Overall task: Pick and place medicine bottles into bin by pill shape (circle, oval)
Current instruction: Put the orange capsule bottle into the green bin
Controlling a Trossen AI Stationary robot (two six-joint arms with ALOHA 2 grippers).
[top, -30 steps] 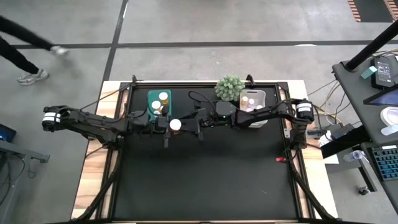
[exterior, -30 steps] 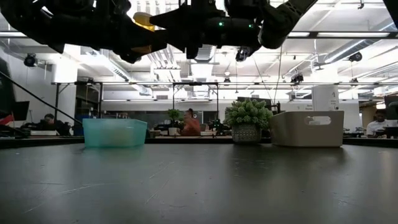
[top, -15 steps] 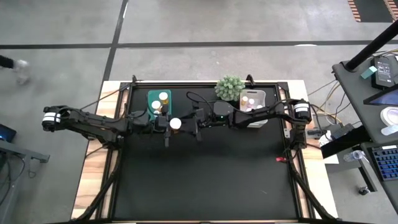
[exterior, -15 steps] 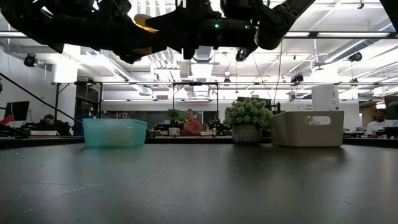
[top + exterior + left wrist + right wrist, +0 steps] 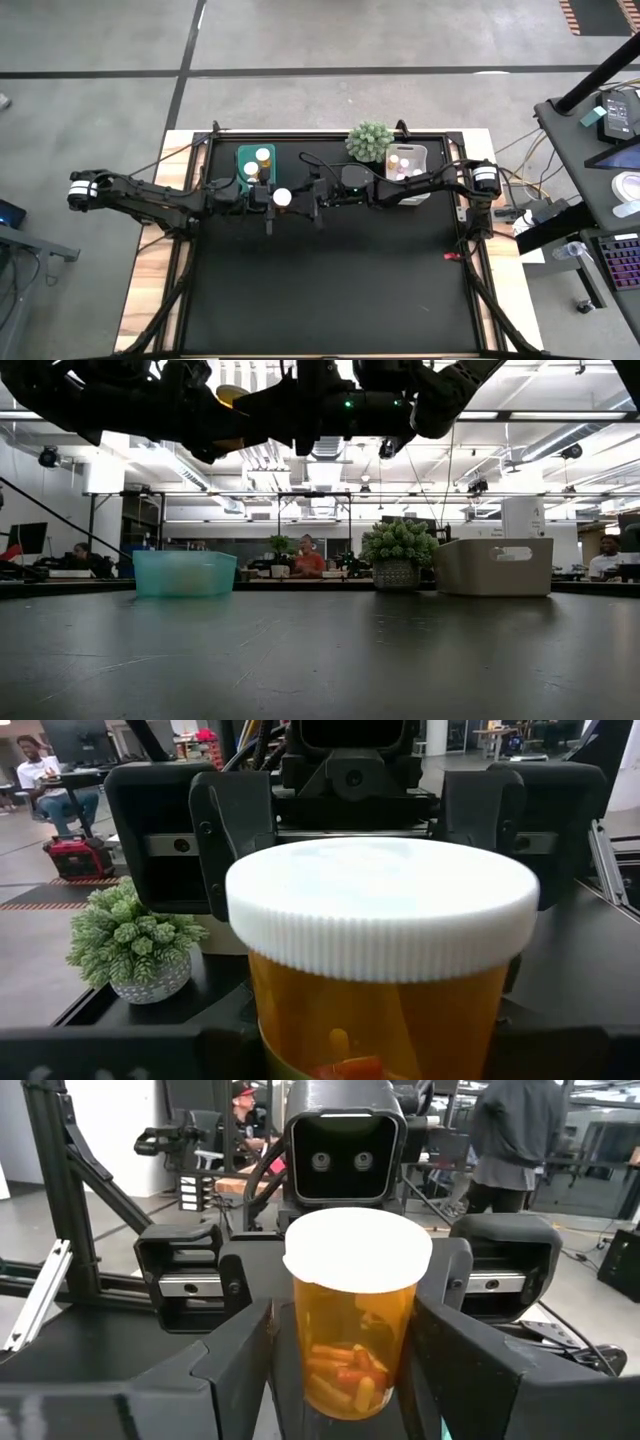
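An amber medicine bottle with a white cap stands upright in the air between my two grippers, above the table's far middle. My left gripper comes from the table's left and is shut on it. My right gripper comes from the right and is open. Its fingers stand on either side of the bottle's body, very close; whether they touch it I cannot tell. Orange oval pills show inside the bottle. In the low view the bottle is high above the table. My left gripper pinches the bottle's lower body between its two fingers, coming level from the table's left side. The bottle stands upright, cap up, lifted well clear of the table. The picture's lower edge cuts off the place of contact.
A teal bin holding a few bottles stands at the far left of centre and a white bin with bottles at the far right. A spiky green plant ball stands between them. People are in the room beyond.
My right gripper has gone toward the table's left edge, up to the bottle that my left gripper holds, and its open fingers now stand around the bottle. The bottle and my left gripper have stayed in place.
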